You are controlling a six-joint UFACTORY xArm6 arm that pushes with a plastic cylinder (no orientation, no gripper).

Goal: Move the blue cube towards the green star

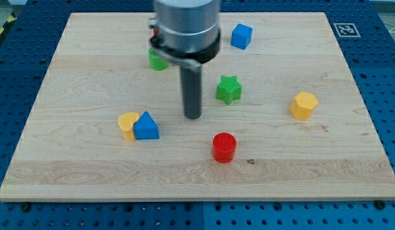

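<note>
With no pincer fitted, only a rod, my tip (193, 117) rests just left of the green star (229, 89), while the blue cube (241, 36) sits near the surface's (89, 179) top edge; a direct route risks displacing the star first.

the arm (186, 25) runs off the view's top, so its upper part is cut away. behind its housing sits a green cylinder (157, 61), partly covered. a red sliver (155, 30) shows at the housing's left, too little to tell. the blue triangle (146, 126) overlaps the yellow block (127, 122), hiding its right side.
</note>
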